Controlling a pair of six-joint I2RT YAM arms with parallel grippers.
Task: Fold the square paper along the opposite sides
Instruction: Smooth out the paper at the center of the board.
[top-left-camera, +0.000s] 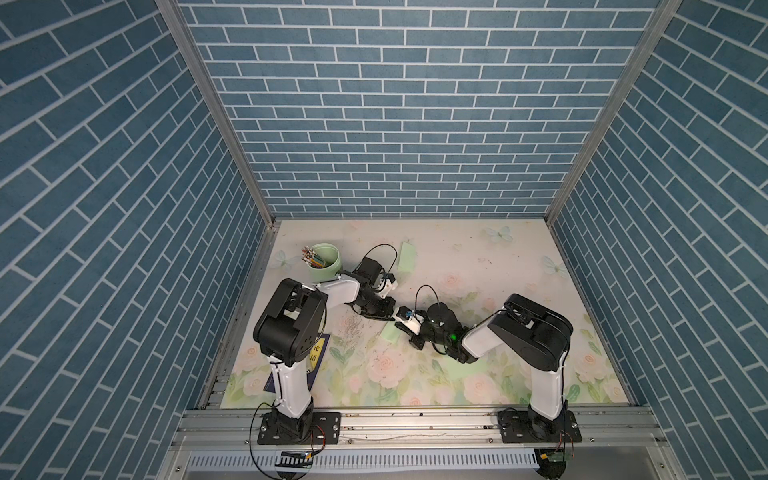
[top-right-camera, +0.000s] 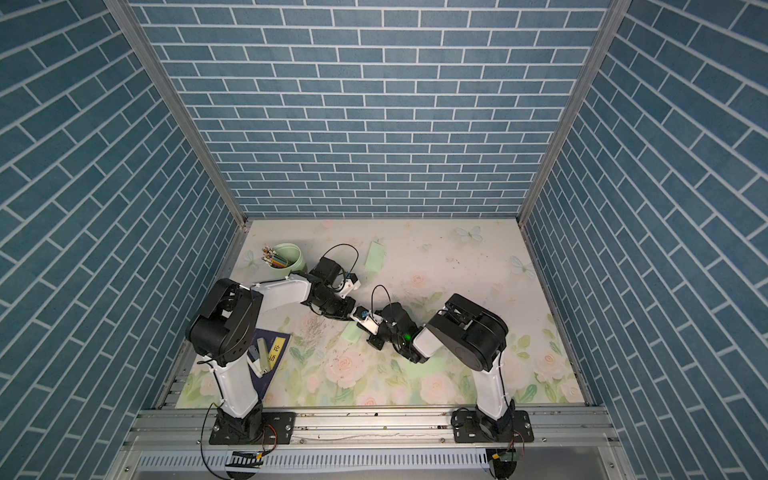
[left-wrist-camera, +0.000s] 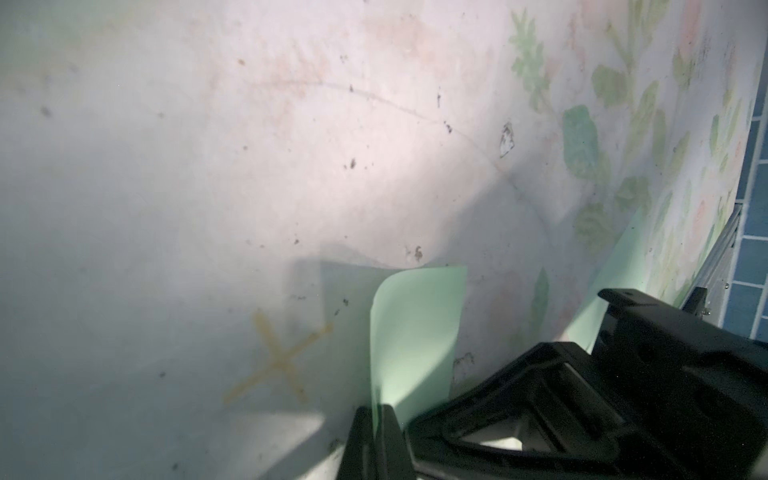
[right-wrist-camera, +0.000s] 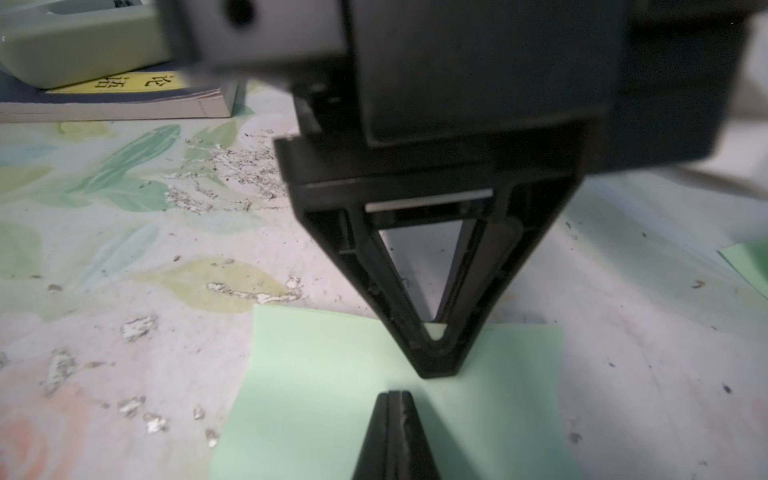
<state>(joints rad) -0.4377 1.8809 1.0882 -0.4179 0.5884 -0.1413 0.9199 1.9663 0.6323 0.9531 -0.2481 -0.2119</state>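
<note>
While both arms meet over the middle of the table (top-left-camera: 498, 270), the work is confined to one small patch of it, and the fold has to be made there. The paper (right-wrist-camera: 332, 395), pale green, lies on the table just under the two wrists, near the centre and slightly toward the left arm's side. In the left wrist view one edge of it curls up off the surface.

The left gripper (left-wrist-camera: 376, 440) is clamped on that raised edge, with the sheet passing between its fingertips. The right gripper (right-wrist-camera: 392, 436) is closed, its tips low over the flat part of the sheet. Whether it presses the paper or only hovers, I cannot tell.

To fold well, I judge the left should carry its edge straight across to the opposite side, low and slow, matching the corners before letting go. The right should pin the flat half so the sheet does not slide, then run along the crease.

Room is tight between the two grippers, which nearly touch. A second sheet (top-left-camera: 407, 257) lies well apart toward the back. The cup (top-left-camera: 328, 266) and the book (top-right-camera: 270, 345) sit on the left side, clear of the fold path, and open table lies to the right.
</note>
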